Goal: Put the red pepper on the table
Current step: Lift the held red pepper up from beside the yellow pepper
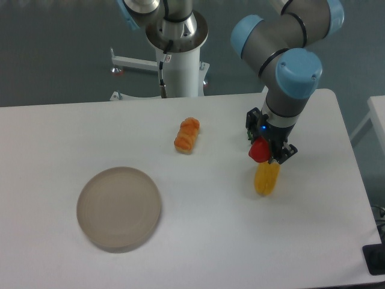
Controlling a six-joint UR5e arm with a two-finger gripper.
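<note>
While the arm hangs over the right half of the bench, these items stand as follows.

Item one, the claw: pointing down from the wrist, its fingers clamped on the red pepper, one dark finger visible on the pepper's right side and the rest of the mechanism above it.

Item two, the red pepper: small, glossy, held between the fingers. It sits directly in the claw, so it has no offset from it; the relation that matters is downward. How much air lies between pepper and bench I cannot tell from this angle.

Item three, the yellow pepper: lying on the bench just near of the claw, its long axis running near to far, its far end appearing to touch or tuck under the red pepper as seen from here. Whether they really touch cannot be told. My judgement is that a straight descent risks landing on this yellow one, so open bench to the left or right of it looks the safer spot.

Item four, the orange pepper: lobed, lying on the bench to the left of the claw and slightly farther back, well apart from it.

Item five, the plate: round, greyish-tan, at the near left, well apart from everything else.
</note>
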